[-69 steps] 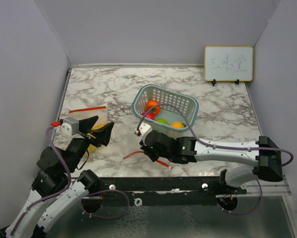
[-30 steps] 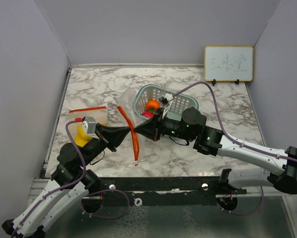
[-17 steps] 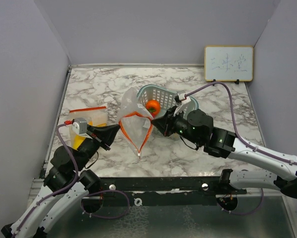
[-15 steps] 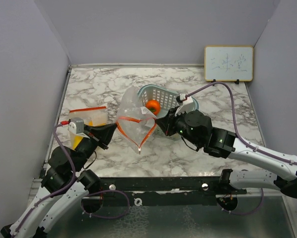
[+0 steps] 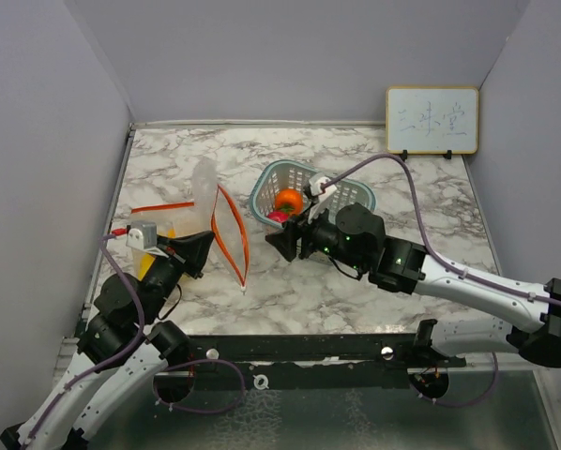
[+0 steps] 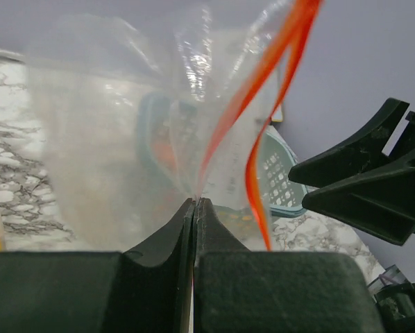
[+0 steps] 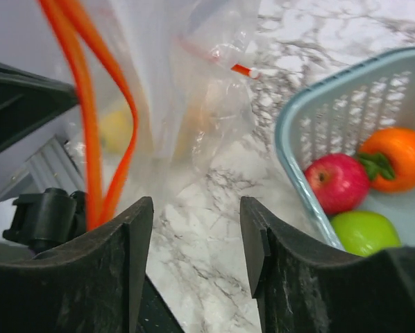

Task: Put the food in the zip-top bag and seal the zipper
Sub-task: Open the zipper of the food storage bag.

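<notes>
The zip-top bag (image 5: 205, 192) hangs upright from my left gripper (image 5: 205, 246), which is shut on its clear plastic (image 6: 110, 139) just below the mouth. Its orange-red zipper (image 5: 232, 234) droops in a narrow loop (image 6: 263, 90). My right gripper (image 5: 280, 242) stands open a little to the right of the bag, with only marble showing between its fingers (image 7: 197, 229). The food lies in the teal basket (image 5: 351, 202): an orange pepper (image 7: 398, 156), a red apple (image 7: 338, 182) and a green fruit (image 7: 363, 232).
A second clear bag (image 5: 168, 220) with an orange strip and yellow pieces inside lies at the left, behind my left arm. A small whiteboard (image 5: 432, 120) stands at the back right. Grey walls close in the marble table (image 5: 187, 159).
My right gripper has let go of the bag's mouth and opened. The mouth has collapsed from a wide loop to a narrow one and swung left.
</notes>
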`<state>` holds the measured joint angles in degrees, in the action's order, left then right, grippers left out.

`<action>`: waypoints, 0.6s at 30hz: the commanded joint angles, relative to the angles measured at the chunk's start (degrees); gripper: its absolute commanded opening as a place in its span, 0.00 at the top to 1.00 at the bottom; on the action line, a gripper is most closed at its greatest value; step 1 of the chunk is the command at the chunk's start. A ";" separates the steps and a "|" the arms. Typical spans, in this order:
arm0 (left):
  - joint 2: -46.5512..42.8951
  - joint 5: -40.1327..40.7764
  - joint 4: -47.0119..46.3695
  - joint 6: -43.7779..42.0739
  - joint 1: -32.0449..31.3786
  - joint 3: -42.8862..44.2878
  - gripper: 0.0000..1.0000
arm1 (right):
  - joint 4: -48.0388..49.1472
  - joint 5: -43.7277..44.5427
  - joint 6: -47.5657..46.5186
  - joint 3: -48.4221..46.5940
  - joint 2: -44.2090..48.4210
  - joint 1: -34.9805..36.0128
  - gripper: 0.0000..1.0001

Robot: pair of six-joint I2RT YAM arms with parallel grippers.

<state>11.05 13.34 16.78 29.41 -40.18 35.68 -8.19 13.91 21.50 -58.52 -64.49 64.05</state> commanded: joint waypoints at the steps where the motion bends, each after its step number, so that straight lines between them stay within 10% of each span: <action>1: 0.82 -0.56 -4.54 2.68 0.28 -2.14 1.00 | 4.79 -11.53 -4.08 -4.55 -5.79 0.06 0.44; 18: 0.38 -1.46 -5.21 3.53 0.29 -3.37 1.00 | 12.31 -11.42 -0.70 -5.70 -13.69 0.07 0.36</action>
<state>11.94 13.15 13.72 32.14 -40.18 33.06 0.49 3.62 20.14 -61.56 -75.99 64.05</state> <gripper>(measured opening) 0.010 0.638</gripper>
